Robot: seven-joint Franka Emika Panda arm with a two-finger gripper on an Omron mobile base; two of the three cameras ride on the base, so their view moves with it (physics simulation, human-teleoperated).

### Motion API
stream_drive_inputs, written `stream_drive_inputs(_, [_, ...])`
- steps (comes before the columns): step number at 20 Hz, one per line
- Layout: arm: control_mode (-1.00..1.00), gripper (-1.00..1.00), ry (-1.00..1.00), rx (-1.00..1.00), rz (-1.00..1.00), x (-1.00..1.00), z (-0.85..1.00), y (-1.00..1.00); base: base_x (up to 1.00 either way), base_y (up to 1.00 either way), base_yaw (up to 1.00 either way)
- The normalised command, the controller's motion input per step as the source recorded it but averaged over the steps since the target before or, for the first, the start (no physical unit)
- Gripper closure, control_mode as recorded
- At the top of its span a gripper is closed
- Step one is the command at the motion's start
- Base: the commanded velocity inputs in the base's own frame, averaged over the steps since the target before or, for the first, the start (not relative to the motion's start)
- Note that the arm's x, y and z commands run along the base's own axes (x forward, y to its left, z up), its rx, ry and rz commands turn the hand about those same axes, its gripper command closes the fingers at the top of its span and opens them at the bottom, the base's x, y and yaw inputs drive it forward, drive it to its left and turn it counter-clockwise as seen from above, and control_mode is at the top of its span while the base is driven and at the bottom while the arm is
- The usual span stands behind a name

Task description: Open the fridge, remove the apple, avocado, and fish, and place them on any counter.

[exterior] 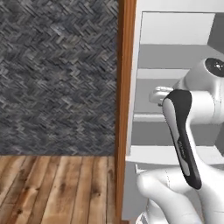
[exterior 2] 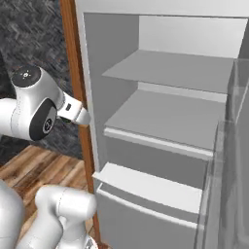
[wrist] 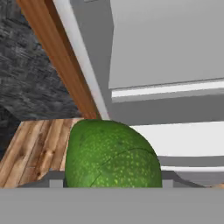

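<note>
You see the arm bent in front of the open fridge (exterior 2: 160, 121), with its forearm rising before the left side of the grey shelves and the hand reaching to the left wall of the fridge, near the wooden panel (exterior: 124, 105). In the right base view the wrist ends just beside this panel, at the height of the middle shelf (exterior 2: 165, 119).

In the hand view the avocado (wrist: 111, 155) sits between the two fingers of the gripper (wrist: 109, 181). The jaws stand wide apart and each one lies against one side of the green fruit, so the gripper holds the avocado. The fruit is in the air, in front of the fridge's lower left corner, not on any shelf.

Behind the avocado you see the white edge of a shelf and a drawer front. To the left the wood floor (exterior: 52, 188) and the dark patterned wall (exterior: 57, 74) give open room.
</note>
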Motion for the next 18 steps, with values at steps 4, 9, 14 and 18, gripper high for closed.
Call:
stream_drive_inputs(4, [1.00, 1.00, 0.00, 0.00, 0.00, 0.00, 0.00, 0.00, -0.04, 0.00, 1.00])
stream_drive_inputs(9, [1.00, 1.00, 0.00, 0.00, 0.00, 0.00, 0.00, 0.00, -0.05, 0.00, 1.00])
stream_drive_inputs(14, [1.00, 1.00, 0.00, 0.00, 0.00, 0.00, 0.00, 0.00, -0.06, 0.00, 1.00])
stream_drive_inputs(18, [1.00, 1.00, 0.00, 0.00, 0.00, 0.00, 0.00, 0.00, -0.06, 0.00, 1.00])
